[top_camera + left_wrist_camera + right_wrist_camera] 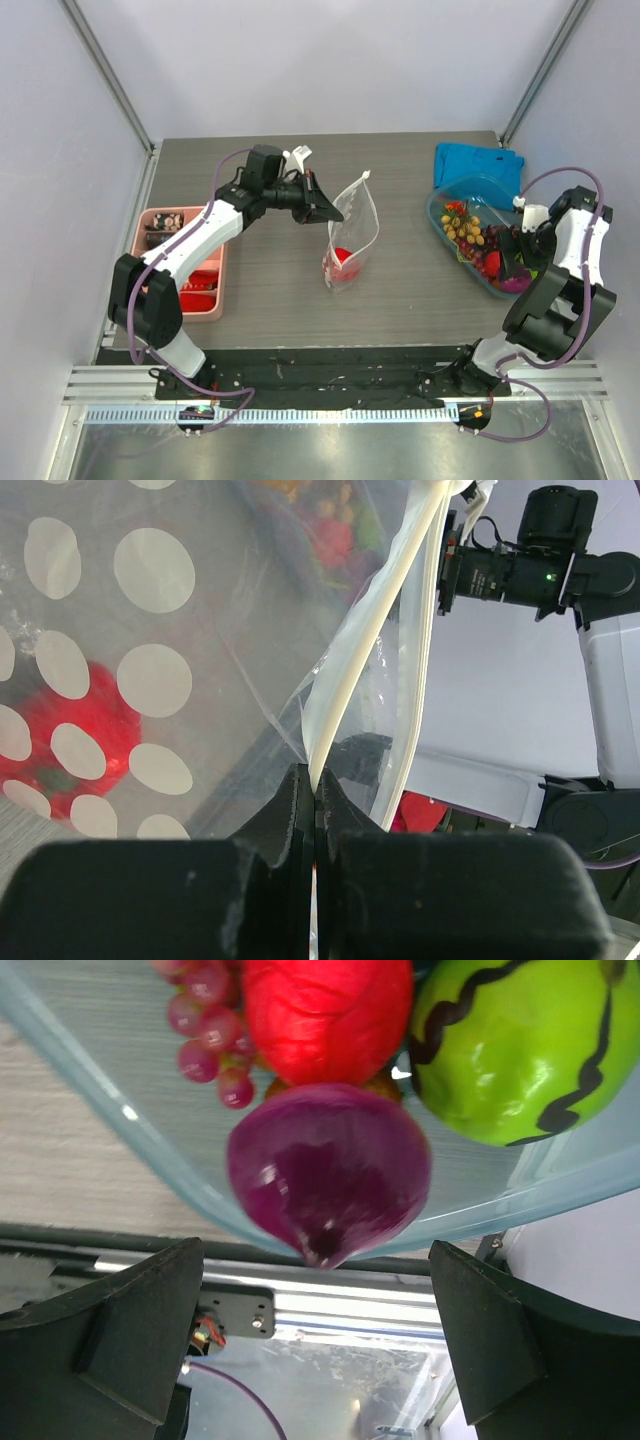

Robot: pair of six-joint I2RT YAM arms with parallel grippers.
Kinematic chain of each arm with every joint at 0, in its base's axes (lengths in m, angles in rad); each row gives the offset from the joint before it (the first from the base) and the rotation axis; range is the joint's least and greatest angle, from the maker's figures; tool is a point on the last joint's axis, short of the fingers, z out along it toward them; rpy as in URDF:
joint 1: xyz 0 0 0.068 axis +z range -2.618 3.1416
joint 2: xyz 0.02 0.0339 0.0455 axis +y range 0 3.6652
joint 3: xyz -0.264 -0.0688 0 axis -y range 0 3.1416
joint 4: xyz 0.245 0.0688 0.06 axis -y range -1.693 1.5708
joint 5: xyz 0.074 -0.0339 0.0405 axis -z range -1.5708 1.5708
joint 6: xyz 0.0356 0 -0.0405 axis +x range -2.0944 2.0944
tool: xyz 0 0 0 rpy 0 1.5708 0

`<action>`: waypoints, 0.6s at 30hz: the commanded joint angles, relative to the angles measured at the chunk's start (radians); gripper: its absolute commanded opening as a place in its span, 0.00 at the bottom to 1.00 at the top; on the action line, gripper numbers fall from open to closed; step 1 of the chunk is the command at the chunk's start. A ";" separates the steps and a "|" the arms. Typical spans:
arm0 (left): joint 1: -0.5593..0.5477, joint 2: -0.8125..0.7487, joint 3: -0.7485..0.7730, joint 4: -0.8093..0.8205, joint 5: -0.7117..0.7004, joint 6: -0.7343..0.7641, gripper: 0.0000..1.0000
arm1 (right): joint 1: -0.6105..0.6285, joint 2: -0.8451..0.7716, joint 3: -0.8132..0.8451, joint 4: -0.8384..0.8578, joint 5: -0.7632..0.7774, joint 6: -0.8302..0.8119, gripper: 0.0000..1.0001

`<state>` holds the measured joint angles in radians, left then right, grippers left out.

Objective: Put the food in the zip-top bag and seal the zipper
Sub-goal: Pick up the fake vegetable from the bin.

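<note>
Left end effector [315,792] is pinching tight on the zipper [372,640], at the mouth edge of the zip-top bag [352,238]. The bag is standing upright mid-bench [270,290], mouth up, with one red food piece [344,258] lying at its bottom.

Right end effector [318,1260] is reaching at the near end of the clear blue tub [436,215], bench right, fingers spread wide and gripping nothing. A purple piece [328,1180] is sitting between them against the tub wall, beside a red piece [325,1010], a green striped piece [510,1045] and grapes [205,1025].

A pink tray [221,285] is sitting at bench left.
</note>
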<state>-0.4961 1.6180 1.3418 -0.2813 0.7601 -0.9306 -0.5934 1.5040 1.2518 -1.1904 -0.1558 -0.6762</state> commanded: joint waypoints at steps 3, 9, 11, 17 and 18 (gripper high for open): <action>-0.001 -0.037 0.033 0.027 0.005 0.019 0.00 | 0.006 0.013 -0.041 0.162 0.079 0.075 1.00; -0.001 -0.036 0.031 0.013 -0.002 0.033 0.00 | 0.046 0.039 -0.072 0.202 0.071 0.109 1.00; -0.001 -0.036 0.031 0.005 -0.004 0.038 0.00 | 0.055 0.045 -0.080 0.207 0.073 0.115 1.00; -0.001 -0.030 0.040 -0.002 -0.002 0.042 0.00 | 0.056 0.045 -0.045 0.158 0.049 0.118 0.86; -0.001 -0.029 0.042 -0.002 -0.002 0.042 0.00 | 0.056 0.039 -0.038 0.150 0.045 0.116 0.82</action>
<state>-0.4961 1.6180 1.3418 -0.2920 0.7525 -0.9077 -0.5365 1.5627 1.1770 -1.0187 -0.0959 -0.5724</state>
